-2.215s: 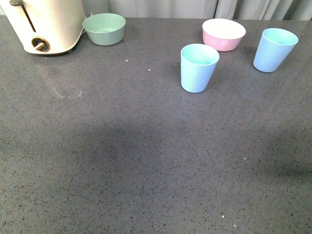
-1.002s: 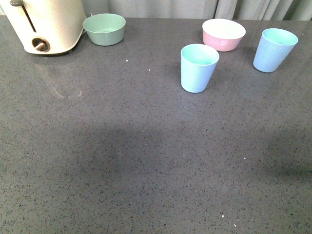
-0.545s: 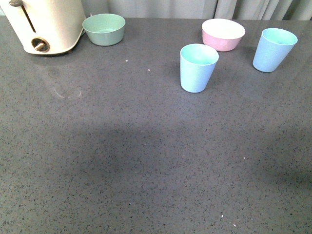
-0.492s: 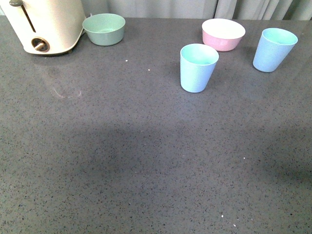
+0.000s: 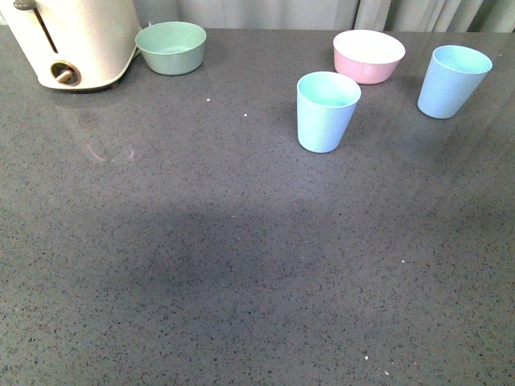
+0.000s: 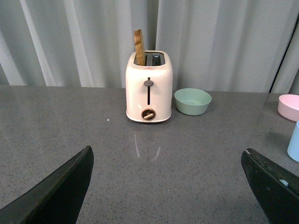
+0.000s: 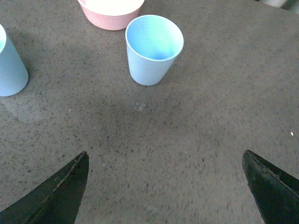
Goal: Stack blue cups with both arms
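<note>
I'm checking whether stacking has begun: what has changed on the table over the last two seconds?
Nothing visibly moved in the front view; nothing was grasped or released. The nearer pale blue plastic cup and the farther pale blue plastic cup stay upright and apart; the pink bowl, mint-green bowl and cream toaster kept their places.

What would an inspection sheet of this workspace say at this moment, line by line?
Surface: dark speckled countertop, a few pale specks, no spill seen.
Job's things: nearer blue cup and farther blue cup, both upright, apart, not stacked.
Clutter: pink bowl behind and between the cups; green bowl beside the cream toaster, which has a slice of bread in one slot.
Grippers: left gripper open, empty; right gripper open, empty, facing the farther blue cup.
Cables: nothing seen.
Surroundings: grey curtain behind the countertop.
</note>
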### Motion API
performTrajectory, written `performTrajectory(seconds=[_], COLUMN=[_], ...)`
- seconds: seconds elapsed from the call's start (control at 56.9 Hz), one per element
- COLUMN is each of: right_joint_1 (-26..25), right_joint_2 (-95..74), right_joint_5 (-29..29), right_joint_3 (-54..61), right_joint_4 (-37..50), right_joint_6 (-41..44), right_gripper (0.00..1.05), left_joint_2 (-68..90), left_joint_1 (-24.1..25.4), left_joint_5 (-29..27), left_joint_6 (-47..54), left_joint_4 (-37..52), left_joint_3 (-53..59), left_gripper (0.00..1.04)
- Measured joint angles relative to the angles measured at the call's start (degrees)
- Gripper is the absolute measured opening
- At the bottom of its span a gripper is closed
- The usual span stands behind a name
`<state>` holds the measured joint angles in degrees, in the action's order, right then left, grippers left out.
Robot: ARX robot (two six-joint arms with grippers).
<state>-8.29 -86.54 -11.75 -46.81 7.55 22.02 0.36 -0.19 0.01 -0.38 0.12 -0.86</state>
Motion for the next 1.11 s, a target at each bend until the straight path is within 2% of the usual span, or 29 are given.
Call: performTrajectory(seconds=[0.211,0.51,0.738,1.002,1.107], right_joint_1=[3.96,6.08,8.46,8.94,8.94], right_joint_2=[-17.09,-33.59,-39.69,-42.91,-43.43], right_joint_5=[-0.20,1.68,1.46,1.49,1.46], right_joint_3=[-20.17,-40.09,-46.18,-50.23,-51.17], right_joint_4=[-9.55,-18.62,-21.68,-24.17,-24.83], right_joint_6=[10.82,17.16,18.14,18.78,18.82], right_gripper=[0.96,0.96,0.96,0.96,0.84], left_joint_2=[0.00,0.00,0.00,0.00,0.00], left_joint_1=[0.00,0.00,0.00,0.00,0.00], left_joint_5=[0.00,0.00,0.00,0.00,0.00], left_joint_6=[0.00,0.00,0.00,0.00,0.00], left_joint_4=[0.00,-0.02,-0.02,-0.02,-0.02], left_joint_3=[0.00,0.00,0.00,0.00,0.00], left_gripper=[0.96,0.96,0.96,0.96,0.96])
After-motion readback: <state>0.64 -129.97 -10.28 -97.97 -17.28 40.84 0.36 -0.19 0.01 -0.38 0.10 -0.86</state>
